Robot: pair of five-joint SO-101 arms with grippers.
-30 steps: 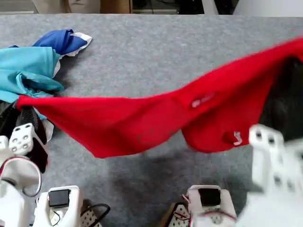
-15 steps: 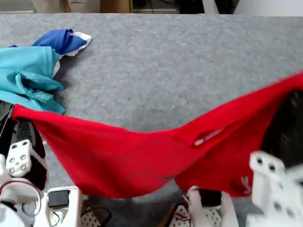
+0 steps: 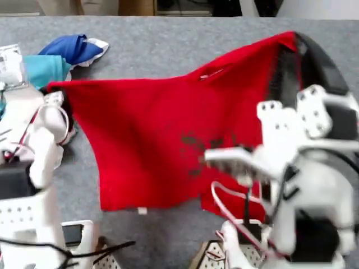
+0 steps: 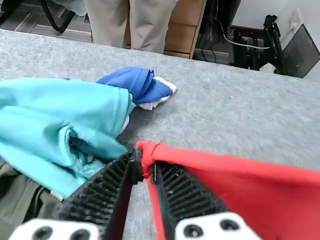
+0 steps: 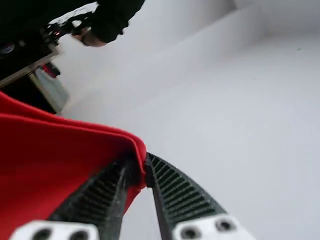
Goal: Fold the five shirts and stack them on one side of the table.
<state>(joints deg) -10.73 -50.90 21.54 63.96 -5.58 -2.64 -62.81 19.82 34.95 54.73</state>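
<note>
A red shirt [image 3: 162, 134] with a dark print hangs spread over the grey table [image 3: 168, 50], held up by two corners. My left gripper [image 4: 145, 165] is shut on one corner of the red shirt [image 4: 235, 185], at the table's left [image 3: 56, 89]. My right gripper [image 5: 142, 167] is shut on the other corner of the red shirt [image 5: 55, 165], raised high at the right [image 3: 289, 42]. A light blue shirt [image 4: 55, 125] lies crumpled at the far left [image 3: 47, 67], with a dark blue and white shirt [image 4: 137, 85] bunched beside it [image 3: 73, 47].
An olive green cloth [image 4: 20, 205] lies under the light blue shirt's edge. The arm bases [image 3: 73, 235] stand along the front edge. A person's legs [image 4: 130, 22] stand behind the table's far edge.
Both arms have lowered the red shirt and moved it toward the table's far side. It now hangs stretched flat with its print facing the camera, where before it sagged low between them.
</note>
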